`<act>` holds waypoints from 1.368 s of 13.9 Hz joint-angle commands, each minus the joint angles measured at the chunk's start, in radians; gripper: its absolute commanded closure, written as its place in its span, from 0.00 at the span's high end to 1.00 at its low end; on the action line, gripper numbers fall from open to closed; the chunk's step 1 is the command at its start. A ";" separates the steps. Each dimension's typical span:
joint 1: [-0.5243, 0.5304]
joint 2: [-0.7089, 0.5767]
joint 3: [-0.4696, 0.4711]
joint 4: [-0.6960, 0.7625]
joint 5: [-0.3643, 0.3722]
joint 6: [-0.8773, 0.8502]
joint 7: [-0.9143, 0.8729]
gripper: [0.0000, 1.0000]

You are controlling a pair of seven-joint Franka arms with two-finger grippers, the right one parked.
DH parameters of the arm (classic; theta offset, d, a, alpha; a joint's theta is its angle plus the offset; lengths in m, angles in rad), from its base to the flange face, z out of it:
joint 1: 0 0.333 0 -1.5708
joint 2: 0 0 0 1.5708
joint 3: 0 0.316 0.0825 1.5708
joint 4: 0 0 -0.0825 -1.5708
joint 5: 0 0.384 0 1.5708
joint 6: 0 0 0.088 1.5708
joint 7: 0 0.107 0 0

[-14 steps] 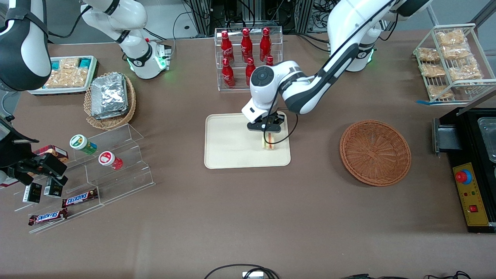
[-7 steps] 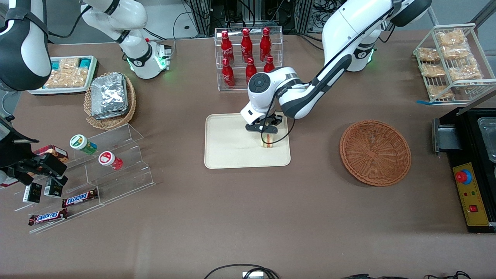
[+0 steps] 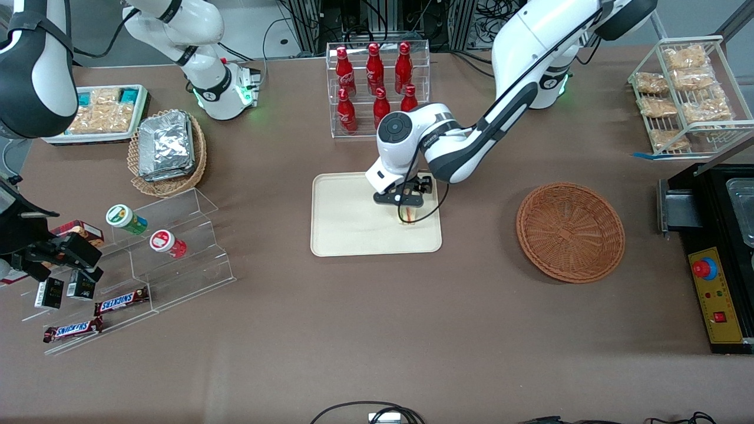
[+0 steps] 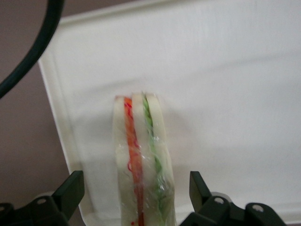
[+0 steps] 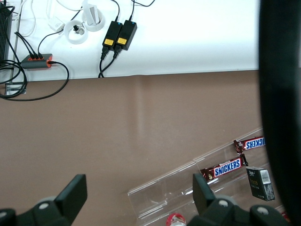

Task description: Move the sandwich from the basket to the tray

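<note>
1. Gripper (image 3: 404,203) low over the tray (image 3: 347,232), at its end toward the working arm.
2. Fingers (image 4: 70,190) spread wide, clear of the sandwich (image 4: 141,165) on both sides.
3. Sandwich standing on edge on the tray, between the fingers, close to the rim.
4. Basket (image 3: 570,231) well apart, toward the working arm's end of the table.

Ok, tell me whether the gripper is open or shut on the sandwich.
Open. In the wrist view the gripper straddles the sandwich, with clear gaps on both sides. The sandwich stands on edge on the tray.
</note>
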 commanded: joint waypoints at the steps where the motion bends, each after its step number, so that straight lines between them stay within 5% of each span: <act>1: 0.047 -0.067 0.000 0.064 0.003 -0.088 -0.046 0.99; 10: 0.286 -0.125 -0.008 0.282 0.001 -0.412 -0.026 0.99; 15: 0.356 -0.200 0.006 0.302 -0.097 -0.461 0.139 1.00; 19: 0.350 -0.349 0.194 0.257 -0.259 -0.481 0.416 1.00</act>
